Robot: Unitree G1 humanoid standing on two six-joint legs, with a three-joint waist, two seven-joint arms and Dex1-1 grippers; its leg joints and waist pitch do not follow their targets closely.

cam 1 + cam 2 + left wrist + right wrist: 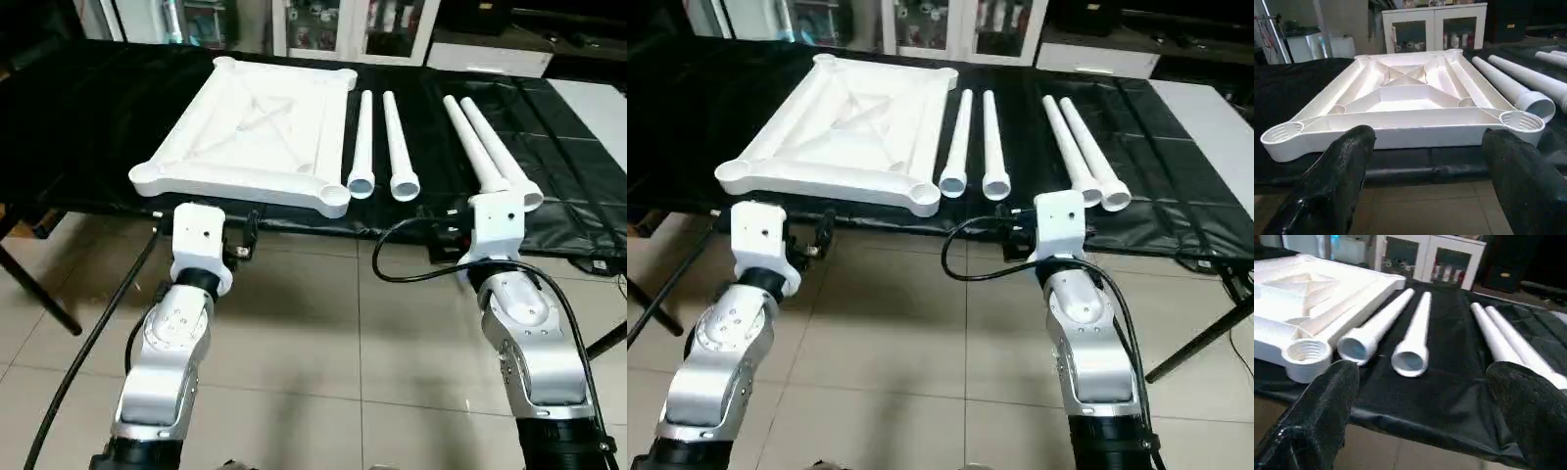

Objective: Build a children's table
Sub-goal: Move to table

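The children's table top (pixel 250 127) lies upside down on the black cloth, ribbed side up, with round sockets at its corners (pixel 1520 120). Two white legs (pixel 362 142) (pixel 397 147) lie side by side just right of it. Two more legs (pixel 475 147) (pixel 502 147) lie further right. My left gripper (pixel 1429 137) is open and empty, hovering in front of the top's near edge. Facing the flared ends of the middle legs (pixel 1381 325) (pixel 1418 333), my right gripper (pixel 1425 374) is open, holding nothing. Both wrists (pixel 201 235) (pixel 498 220) hang just short of the table's front edge.
The black-draped work table (pixel 98 108) spans the view, its front edge close to both wrists. Glass-door cabinets (pixel 343 24) stand behind it. A white surface (pixel 598 108) adjoins at the right. A black cable (pixel 392 264) loops by my right wrist above the tiled floor (pixel 323 333).
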